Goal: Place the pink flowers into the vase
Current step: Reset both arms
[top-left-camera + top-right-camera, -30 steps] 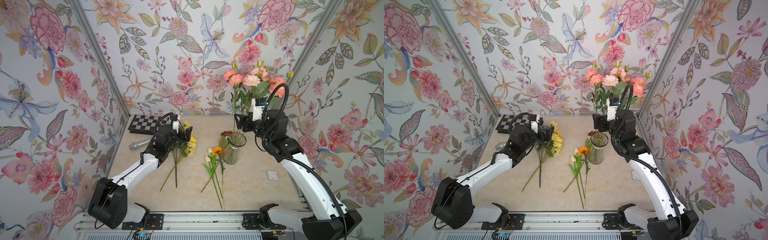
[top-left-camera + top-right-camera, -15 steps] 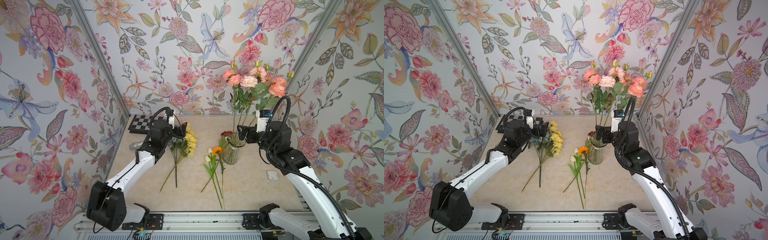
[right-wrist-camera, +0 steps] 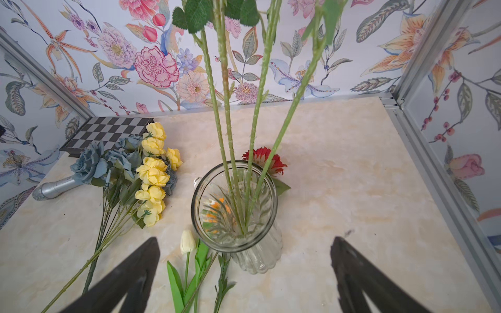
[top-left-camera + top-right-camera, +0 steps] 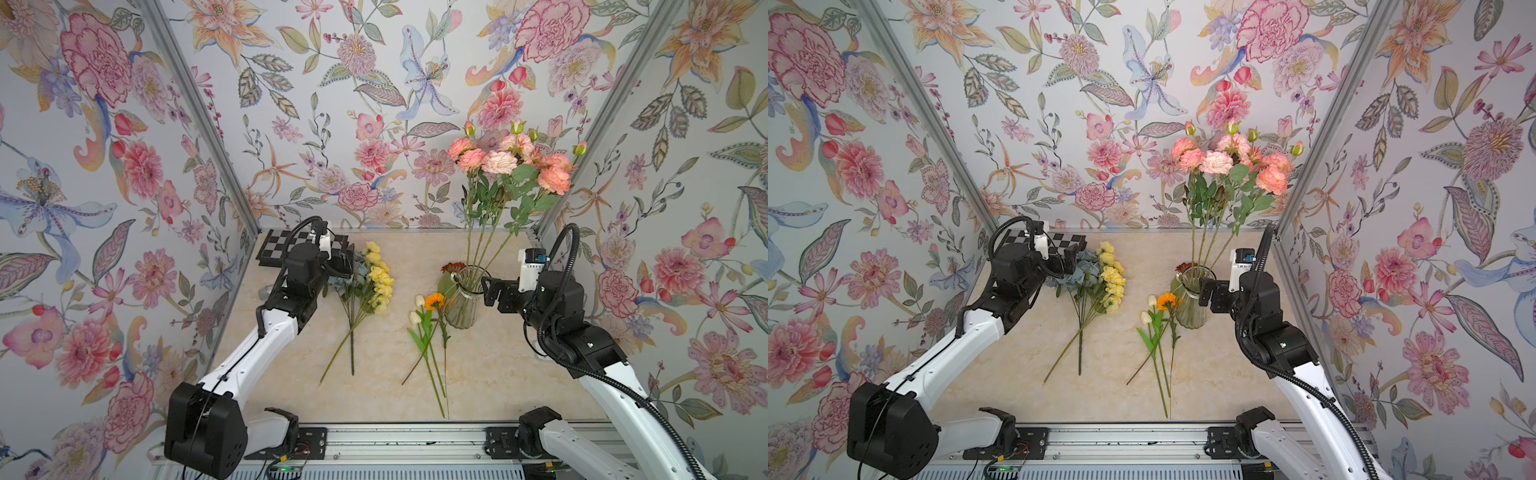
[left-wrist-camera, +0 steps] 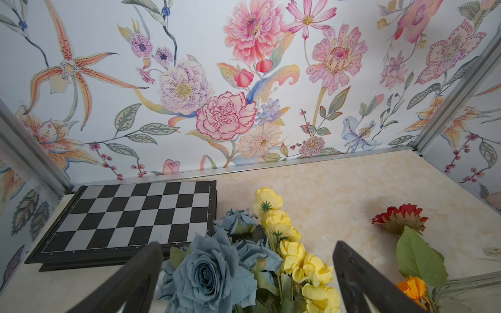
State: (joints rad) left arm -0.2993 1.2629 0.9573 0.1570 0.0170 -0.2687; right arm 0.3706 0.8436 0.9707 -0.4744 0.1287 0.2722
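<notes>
The pink flowers (image 4: 511, 162) (image 4: 1229, 164) stand upright in the vase (image 4: 463, 305) (image 4: 1192, 305) at the back right of the table, blooms high against the back wall. Several of their green stems (image 3: 226, 113) drop through the vase's rim (image 3: 234, 248). My right gripper (image 4: 487, 291) (image 4: 1205, 293) (image 3: 244, 239) is open just right of the vase, touching neither glass nor stems. My left gripper (image 4: 345, 266) (image 4: 1069, 259) (image 5: 246, 244) hangs open above a dusty blue rose bunch (image 5: 211, 273), holding nothing.
Yellow flowers (image 4: 379, 278) lie beside the blue roses. A white tulip and an orange flower (image 4: 428, 305) lie left of the vase, and a red flower (image 4: 453, 267) lies behind it. A chessboard (image 4: 276, 249) fills the back left corner, with a grey metal cylinder (image 3: 54, 188) near it.
My right gripper opened, let go of the pink stems and drew down and back; the flowers stay standing in the vase. My left gripper lifted slightly toward the chessboard.
</notes>
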